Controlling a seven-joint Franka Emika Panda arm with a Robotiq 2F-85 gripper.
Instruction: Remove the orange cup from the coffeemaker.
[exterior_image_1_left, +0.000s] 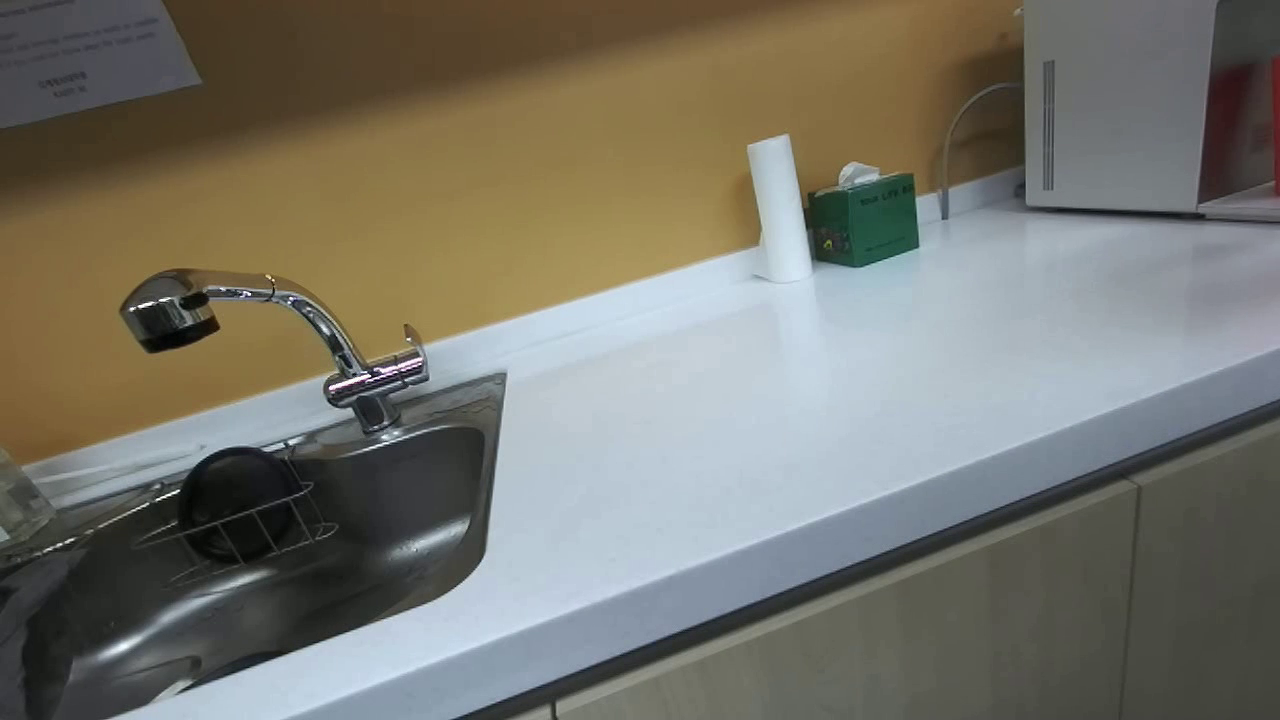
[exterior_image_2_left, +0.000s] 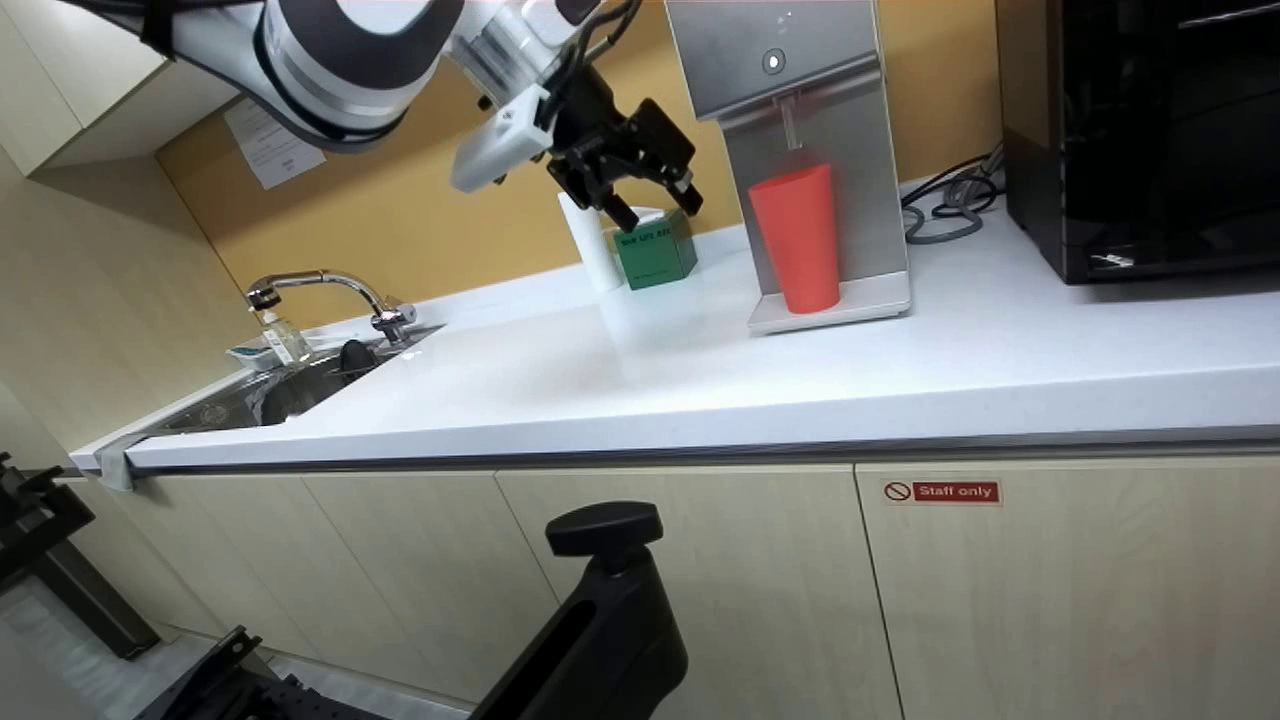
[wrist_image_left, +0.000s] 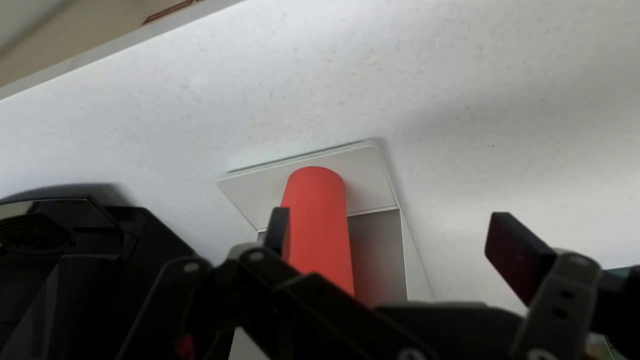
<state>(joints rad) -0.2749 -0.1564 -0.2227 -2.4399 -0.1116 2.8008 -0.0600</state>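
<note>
The orange cup (exterior_image_2_left: 808, 240) is red-orange and stands on the base of the coffeemaker (exterior_image_2_left: 727, 50), under the spout. A sliver of it shows at the right edge of an exterior view (exterior_image_1_left: 1276, 120). The coffeemaker's white side also shows there (exterior_image_1_left: 1115, 110). My gripper (exterior_image_2_left: 658, 209) is open and empty, to the left of the coffeemaker and apart from the cup. In the wrist view, the cup (wrist_image_left: 320, 215) appears behind the left finger of the open gripper (wrist_image_left: 392, 227), above the coffeemaker's base (wrist_image_left: 370, 175). The cup's upper part is hidden there by the gripper.
A green tissue box (exterior_image_1_left: 880, 220) and a white paper roll (exterior_image_1_left: 782, 210) stand by the wall. A sink (exterior_image_1_left: 400, 490) with a faucet (exterior_image_1_left: 320, 320) is farther along the counter (exterior_image_2_left: 560, 370). A black appliance (exterior_image_2_left: 1170, 150) and cables (exterior_image_2_left: 955, 205) are beside the coffeemaker.
</note>
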